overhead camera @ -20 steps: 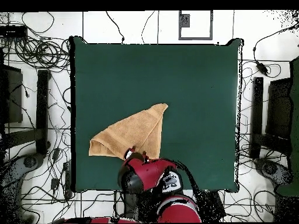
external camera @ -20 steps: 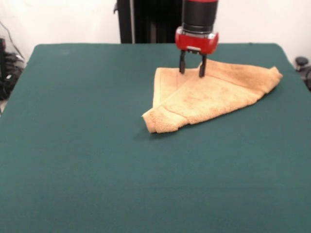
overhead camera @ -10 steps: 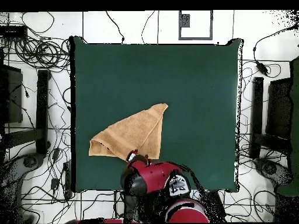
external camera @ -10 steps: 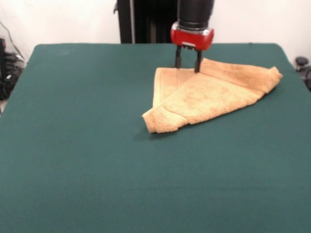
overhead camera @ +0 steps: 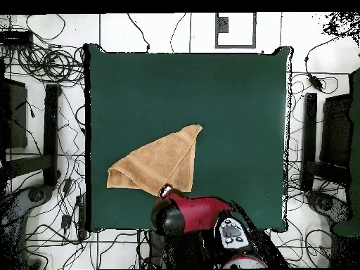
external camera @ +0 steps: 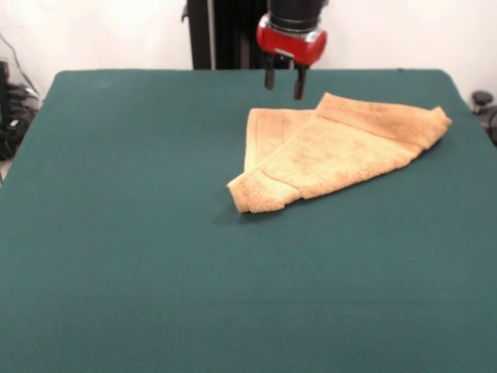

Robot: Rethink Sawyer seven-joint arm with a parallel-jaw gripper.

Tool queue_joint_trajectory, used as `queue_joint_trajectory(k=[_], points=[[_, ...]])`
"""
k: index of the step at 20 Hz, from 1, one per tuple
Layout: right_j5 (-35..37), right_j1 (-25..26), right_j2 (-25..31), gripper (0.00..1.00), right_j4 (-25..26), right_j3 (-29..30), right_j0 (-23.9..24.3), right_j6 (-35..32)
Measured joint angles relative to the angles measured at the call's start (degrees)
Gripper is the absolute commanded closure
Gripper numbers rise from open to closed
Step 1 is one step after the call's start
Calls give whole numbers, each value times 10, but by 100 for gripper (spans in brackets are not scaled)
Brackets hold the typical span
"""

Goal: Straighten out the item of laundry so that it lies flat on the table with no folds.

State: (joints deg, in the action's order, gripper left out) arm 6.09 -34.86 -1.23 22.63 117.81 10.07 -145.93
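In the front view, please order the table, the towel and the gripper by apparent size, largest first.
1. Table, by far the largest.
2. Towel.
3. Gripper, smallest; only its red head and dark, open fingers show.

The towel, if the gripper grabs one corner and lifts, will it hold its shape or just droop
The towel will probably droop: it lies folded over itself in soft layers. Its terry pile will likely grip the table cloth and drag rather than slide. The open gripper holds nothing.

We see the gripper hanging open above the table, clear of everything; just in front of it the folded towel is the only obstacle; beyond that and to either side, bare cloth, free passage.
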Motion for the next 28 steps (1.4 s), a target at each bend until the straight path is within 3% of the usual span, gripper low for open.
queue_joint_trajectory(k=[8, 18, 28], points=[[19, -21, 10, 0, -5, 0, -3, 0], [12, -2, 10, 0, -5, 0, -20, 0], [-76, 51, -9, 0, -6, 0, -71, 0]])
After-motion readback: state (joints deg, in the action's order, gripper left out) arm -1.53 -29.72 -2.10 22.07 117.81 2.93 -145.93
